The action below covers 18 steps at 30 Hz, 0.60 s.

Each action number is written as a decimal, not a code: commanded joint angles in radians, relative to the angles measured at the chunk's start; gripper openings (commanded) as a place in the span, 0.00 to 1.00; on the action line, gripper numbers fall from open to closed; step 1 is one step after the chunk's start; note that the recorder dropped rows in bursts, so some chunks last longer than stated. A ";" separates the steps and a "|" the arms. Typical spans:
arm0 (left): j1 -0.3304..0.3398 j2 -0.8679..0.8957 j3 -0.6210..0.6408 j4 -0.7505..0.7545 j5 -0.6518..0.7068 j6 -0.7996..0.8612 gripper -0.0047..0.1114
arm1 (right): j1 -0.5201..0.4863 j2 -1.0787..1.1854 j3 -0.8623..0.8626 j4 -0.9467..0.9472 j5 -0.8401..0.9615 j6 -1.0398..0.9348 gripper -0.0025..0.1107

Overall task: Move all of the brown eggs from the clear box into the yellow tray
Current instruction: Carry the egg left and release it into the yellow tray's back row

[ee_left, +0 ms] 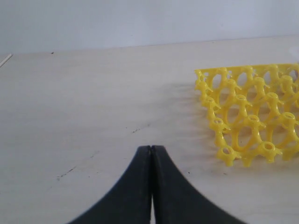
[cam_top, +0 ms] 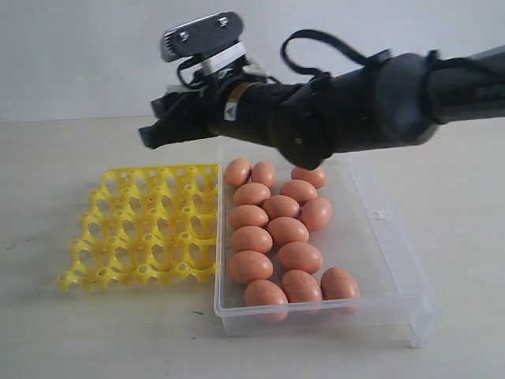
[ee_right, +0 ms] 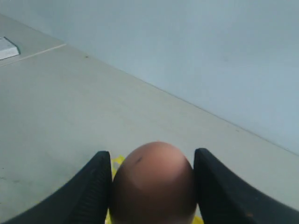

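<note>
Right tool (ee_right: 153, 157) clamps egg (ee_right: 153, 189); exterior view seemingly hides it.

The left claw (ee_left: 151, 149) hangs over the pale surface (ee_left: 84, 102), its black jaws pressed together. The yellow tray (ee_left: 252, 119) lies apart from it, partly cropped. Faint dark marks, perhaps scratches, fleck the surface.

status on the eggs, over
Right tool shut on one brown egg, above yellow tray. Left tool shut, empty. Other eggs in clear box. Nothing in the way.
</note>
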State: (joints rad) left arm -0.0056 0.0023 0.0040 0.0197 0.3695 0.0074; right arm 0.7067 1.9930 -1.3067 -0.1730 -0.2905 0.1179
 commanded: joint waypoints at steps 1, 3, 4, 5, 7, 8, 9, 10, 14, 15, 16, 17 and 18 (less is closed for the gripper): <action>-0.005 -0.002 -0.004 -0.004 -0.009 0.000 0.04 | 0.057 0.167 -0.193 -0.083 -0.040 0.025 0.02; -0.005 -0.002 -0.004 -0.004 -0.009 0.000 0.04 | 0.078 0.260 -0.305 -0.108 -0.025 0.054 0.02; -0.005 -0.002 -0.004 -0.004 -0.009 0.000 0.04 | 0.085 0.318 -0.369 -0.124 -0.011 0.076 0.02; -0.005 -0.002 -0.004 -0.004 -0.009 0.000 0.04 | 0.090 0.345 -0.401 -0.124 -0.003 0.095 0.02; -0.005 -0.002 -0.004 -0.004 -0.009 0.000 0.04 | 0.102 0.420 -0.494 -0.124 0.004 0.135 0.02; -0.005 -0.002 -0.004 -0.004 -0.009 0.000 0.04 | 0.107 0.446 -0.530 -0.126 0.008 0.140 0.02; -0.005 -0.002 -0.004 -0.004 -0.009 0.000 0.04 | 0.107 0.470 -0.555 -0.126 0.013 0.140 0.02; -0.005 -0.002 -0.004 -0.004 -0.009 0.000 0.04 | 0.107 0.484 -0.572 -0.126 0.016 0.140 0.02; -0.005 -0.002 -0.004 -0.004 -0.009 0.000 0.04 | 0.107 0.542 -0.643 -0.126 0.072 0.137 0.02; -0.005 -0.002 -0.004 -0.004 -0.009 0.000 0.04 | 0.107 0.552 -0.653 -0.126 0.089 0.137 0.02; -0.005 -0.002 -0.004 -0.004 -0.009 0.000 0.04 | 0.107 0.556 -0.663 -0.126 0.102 0.137 0.02; -0.005 -0.002 -0.004 -0.004 -0.009 0.000 0.04 | 0.107 0.565 -0.666 -0.126 0.113 0.128 0.02; -0.005 -0.002 -0.004 -0.004 -0.009 0.000 0.04 | 0.106 0.567 -0.666 -0.121 0.121 0.110 0.02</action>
State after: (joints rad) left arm -0.0056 0.0023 0.0040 0.0197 0.3695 0.0074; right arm 0.8126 2.5536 -1.9583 -0.2944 -0.1818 0.2519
